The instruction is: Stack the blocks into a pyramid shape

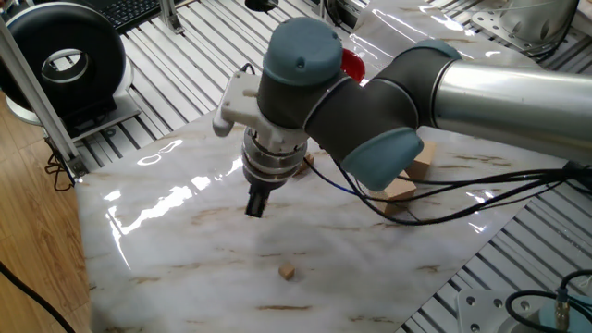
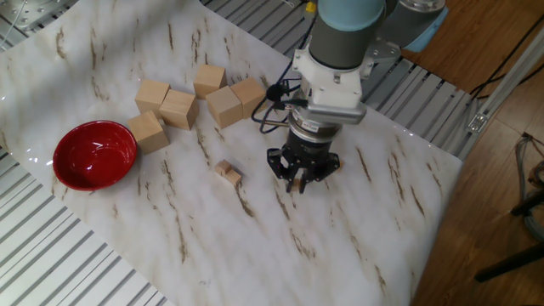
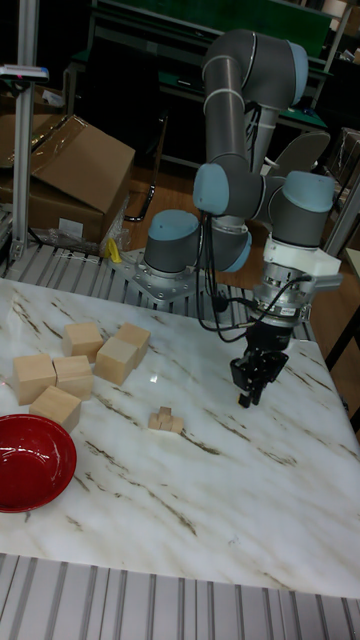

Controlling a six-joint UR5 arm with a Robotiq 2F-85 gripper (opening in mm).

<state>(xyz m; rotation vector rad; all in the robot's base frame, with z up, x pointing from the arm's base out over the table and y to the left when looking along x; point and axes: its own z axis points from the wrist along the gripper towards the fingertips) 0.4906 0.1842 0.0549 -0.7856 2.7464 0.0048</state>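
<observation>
A small cluster of tiny tan blocks (image 2: 227, 172) lies on the marble table (image 2: 340, 246), also seen in the tall view as the cluster (image 3: 165, 420). One more tiny block (image 1: 289, 272) lies alone near the table's front edge. My gripper (image 1: 254, 205) hangs low over the table, up and left of that lone block. In the other fixed view the gripper (image 2: 296, 183) is to the right of the cluster and apart from it. In the tall view the gripper (image 3: 250, 395) points down, its fingers close together with a tiny tan block held between them.
Several large pale wooden blocks (image 2: 179, 109) sit grouped at the far side, seen also as the large blocks (image 3: 75, 372). A red bowl (image 2: 95, 155) stands left of the cluster. The arm's cables (image 1: 462, 199) trail over the table's right part.
</observation>
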